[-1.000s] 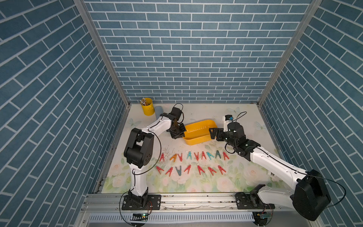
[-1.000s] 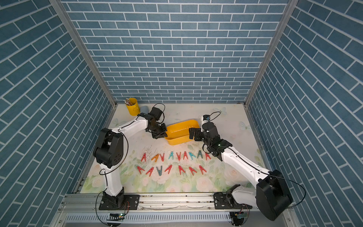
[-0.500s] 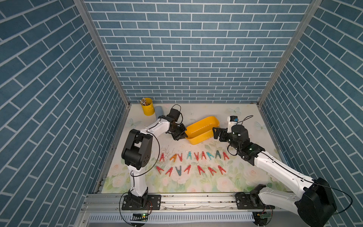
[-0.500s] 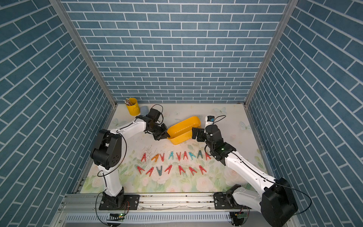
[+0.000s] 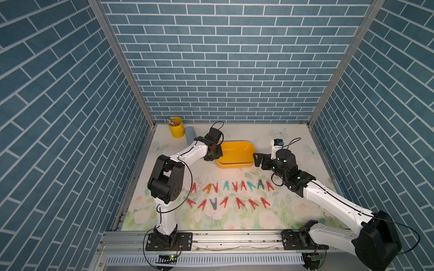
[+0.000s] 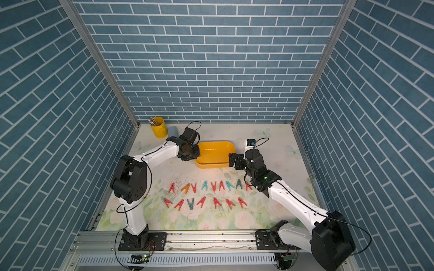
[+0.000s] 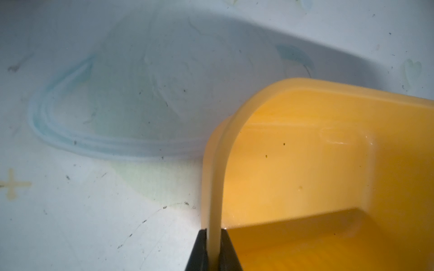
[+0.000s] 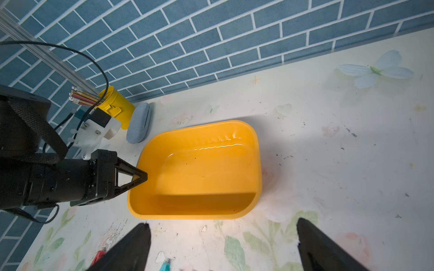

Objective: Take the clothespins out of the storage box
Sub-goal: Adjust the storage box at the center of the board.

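Observation:
The yellow storage box (image 5: 237, 162) (image 6: 215, 164) sits level on the floral mat at mid-back and looks empty inside (image 8: 206, 173). My left gripper (image 5: 217, 154) (image 6: 196, 153) (image 7: 214, 231) is shut on the thin rim of its left end (image 7: 215, 187); the right wrist view also shows this gripper (image 8: 143, 176). My right gripper (image 5: 257, 159) (image 6: 232, 160) (image 8: 222, 226) stands open just off the box's right end and holds nothing. Several clothespins lie in two rows (image 5: 232, 186) (image 5: 225, 203) (image 6: 211, 185) in front of the box. They are mostly red with some teal.
A yellow pencil cup (image 5: 175, 127) (image 6: 157, 127) (image 8: 115, 105) stands in the back left corner. A grey-blue oval case (image 5: 189, 135) (image 8: 138, 123) lies beside it. Blue brick walls close in the back and both sides. A metal rail (image 5: 234, 237) runs along the front.
The box, held by my left gripper, has swung from a slanted, tipped pose to level and square with the back wall. My right gripper stays open beside it.

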`<state>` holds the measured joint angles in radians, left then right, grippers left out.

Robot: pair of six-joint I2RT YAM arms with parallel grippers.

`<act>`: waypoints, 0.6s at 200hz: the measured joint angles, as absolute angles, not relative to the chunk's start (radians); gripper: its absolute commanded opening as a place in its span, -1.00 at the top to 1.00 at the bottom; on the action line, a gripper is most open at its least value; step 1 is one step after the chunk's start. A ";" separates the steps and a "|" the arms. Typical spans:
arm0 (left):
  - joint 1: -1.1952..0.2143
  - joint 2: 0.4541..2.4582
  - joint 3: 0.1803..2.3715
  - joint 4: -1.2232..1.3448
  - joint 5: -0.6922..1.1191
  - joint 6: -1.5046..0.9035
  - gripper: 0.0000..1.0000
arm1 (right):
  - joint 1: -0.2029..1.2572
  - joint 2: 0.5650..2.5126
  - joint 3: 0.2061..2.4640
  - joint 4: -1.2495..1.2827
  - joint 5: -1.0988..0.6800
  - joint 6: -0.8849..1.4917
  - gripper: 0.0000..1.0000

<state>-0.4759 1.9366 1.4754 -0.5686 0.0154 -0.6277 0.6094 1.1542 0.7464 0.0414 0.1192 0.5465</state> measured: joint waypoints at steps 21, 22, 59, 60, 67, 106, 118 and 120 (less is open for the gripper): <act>-0.497 1.942 1.475 -0.537 -0.027 -0.584 0.95 | 0.609 1.159 0.747 0.034 0.115 0.546 -0.99; -0.498 1.943 1.475 -0.535 -0.029 -0.582 0.94 | 0.609 1.159 0.746 0.034 0.115 0.546 -0.99; -0.501 1.946 1.474 -0.506 -0.059 -0.533 0.23 | 0.609 1.160 0.747 0.027 0.117 0.546 -0.99; -0.501 1.946 1.474 -0.505 -0.060 -0.528 0.21 | 0.609 1.160 0.746 0.027 0.117 0.546 -0.99; -0.501 1.946 1.474 -0.502 -0.064 -0.524 0.12 | 0.609 1.161 0.747 0.025 0.120 0.546 -0.99; -0.500 1.944 1.475 -0.505 -0.071 -0.507 -0.81 | 0.609 1.169 0.747 0.019 0.178 0.545 -0.99; -0.500 1.934 1.475 -0.509 -0.078 -0.501 -0.99 | 0.608 1.174 0.747 0.009 0.214 0.542 -0.99; -0.500 1.930 1.475 -0.511 -0.081 -0.511 -0.99 | 0.608 1.174 0.747 0.008 0.219 0.542 -0.99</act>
